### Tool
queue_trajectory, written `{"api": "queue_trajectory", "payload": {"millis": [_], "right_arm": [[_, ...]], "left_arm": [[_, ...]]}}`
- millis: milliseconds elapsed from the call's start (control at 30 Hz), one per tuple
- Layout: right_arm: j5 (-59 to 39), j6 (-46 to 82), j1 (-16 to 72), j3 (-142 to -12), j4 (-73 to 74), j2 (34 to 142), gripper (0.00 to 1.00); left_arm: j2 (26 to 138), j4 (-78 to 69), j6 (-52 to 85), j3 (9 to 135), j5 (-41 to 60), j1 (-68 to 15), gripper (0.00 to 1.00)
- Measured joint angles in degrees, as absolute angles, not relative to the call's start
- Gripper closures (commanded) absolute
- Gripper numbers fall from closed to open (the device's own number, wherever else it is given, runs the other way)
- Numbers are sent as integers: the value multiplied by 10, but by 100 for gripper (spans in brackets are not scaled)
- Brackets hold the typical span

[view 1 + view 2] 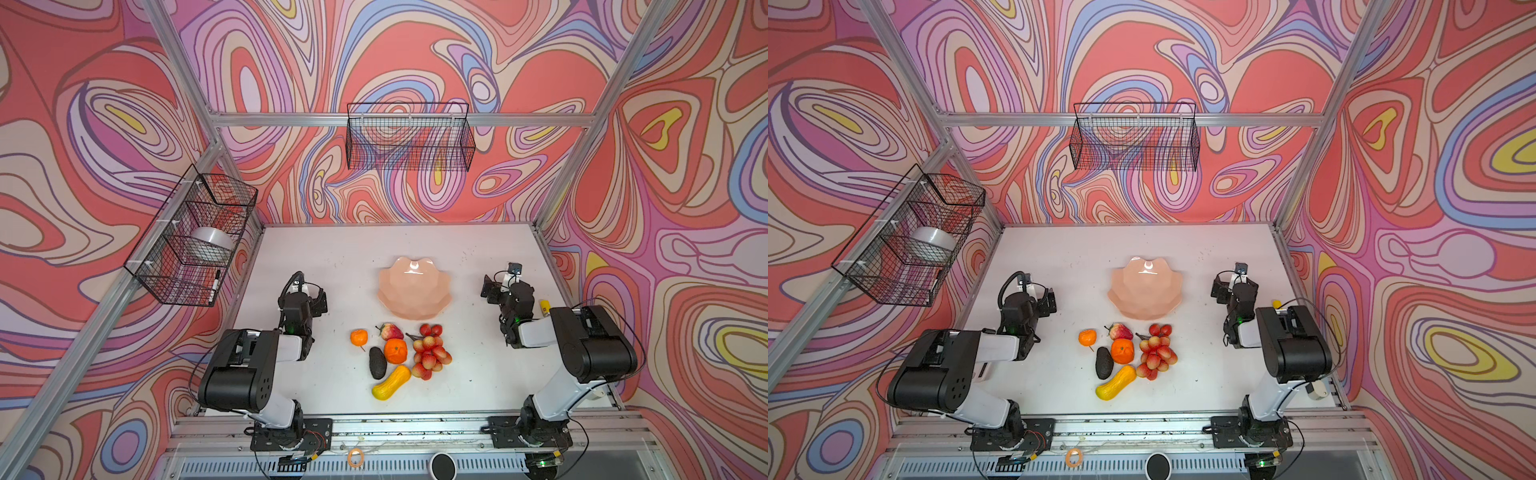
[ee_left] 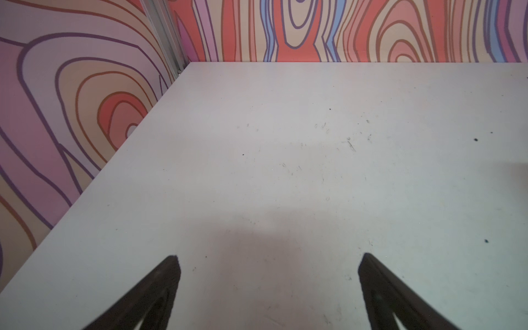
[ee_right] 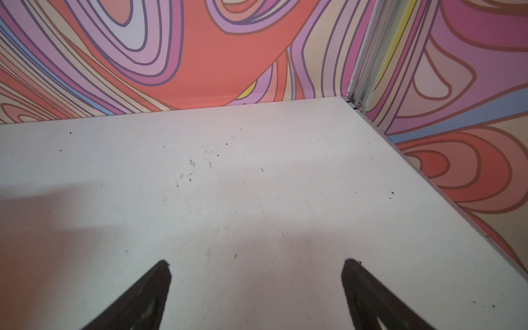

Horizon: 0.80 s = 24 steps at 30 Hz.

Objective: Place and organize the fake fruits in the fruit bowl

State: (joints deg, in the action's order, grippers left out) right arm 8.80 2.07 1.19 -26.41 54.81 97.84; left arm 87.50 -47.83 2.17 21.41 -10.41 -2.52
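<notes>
Left pincer (image 2: 268, 257) and right pincer (image 3: 257, 261) gape empty. The pale peach scalloped bowl (image 1: 413, 299) lies between them, with the small plastic fruits (image 1: 395, 350) clustered just in front of it. It looks best to take the outlying small orange (image 1: 358, 337) first.

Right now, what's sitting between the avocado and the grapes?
The bigger orange sits between the avocado and the grapes, close to both. Both top views show it.

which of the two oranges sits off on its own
The smaller orange, standing apart on the cluster's left edge. The bigger orange is packed in between the avocado and the grapes.
</notes>
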Motion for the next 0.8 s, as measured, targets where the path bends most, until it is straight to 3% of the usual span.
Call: {"api": "queue_trajectory", "payload": {"millis": [133, 267, 467, 800], "right_arm": [[122, 31, 12, -317, 425, 942, 2], [133, 94, 12, -458, 262, 895, 2], [-4, 175, 11, -603, 118, 866, 3], [-57, 192, 81, -626, -121, 818, 3]], "left_arm": [[821, -350, 25, 279, -107, -25, 3], [762, -230, 73, 390, -83, -25, 6], [747, -62, 155, 502, -27, -64, 11], [742, 171, 246, 514, 3, -209, 14]]}}
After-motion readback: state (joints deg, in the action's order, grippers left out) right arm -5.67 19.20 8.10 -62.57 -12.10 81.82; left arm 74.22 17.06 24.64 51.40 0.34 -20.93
